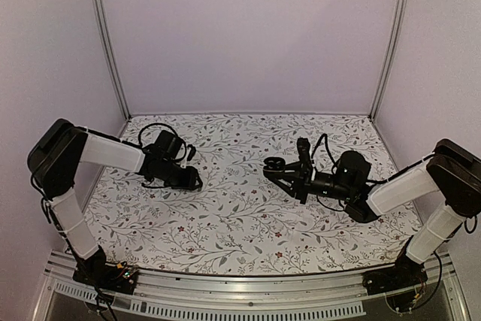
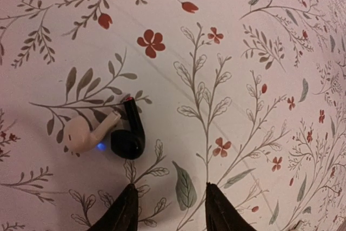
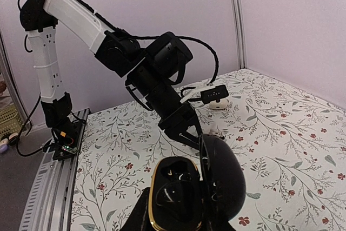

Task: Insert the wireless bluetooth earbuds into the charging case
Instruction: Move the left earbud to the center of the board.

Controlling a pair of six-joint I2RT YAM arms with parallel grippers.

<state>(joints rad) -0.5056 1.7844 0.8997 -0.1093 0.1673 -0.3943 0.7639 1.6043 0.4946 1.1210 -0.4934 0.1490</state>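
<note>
**Q:** Left gripper, what state?
**A:** My left gripper [image 2: 170, 215] has its fingers apart with nothing between them. Two dark fingertips [image 2: 125, 212] poke up from the bottom edge of the left wrist view, over the floral table cover [image 2: 281, 36].

**Q:** Where are the earbuds?
**A:** Both lie on the cover, left of centre in that view, just above the fingertip at lower left. The black earbud [image 2: 128, 136] has its stem pointing up-frame. The white earbud [image 2: 81, 132] is just left of it, and its stem tip touches the black one's stem. There's a small blue glow [image 2: 101, 146] low down where the two meet. Neither earbud touches my fingers.

**Q:** Right gripper?
**A:** My right gripper [image 1: 279, 171] is clamped on the charging case [image 3: 175, 196], which sits at bottom centre of the right wrist view. The case is open. Its glossy black lid [image 3: 223, 174] stands up on the right side of the frame, and a gold rim [image 3: 153, 198] runs round the body. The inside is dark and shiny, and I can't tell what's in the wells.

**Q:** And the overhead view?
**A:** My left arm [image 1: 83, 155] comes in from frame left with its gripper tipped down at the cover, left of centre. My right arm [image 1: 406, 186] reaches in from frame right and holds the case just right of centre. The two grippers are well apart. The earbuds are too small to make out there.
</note>
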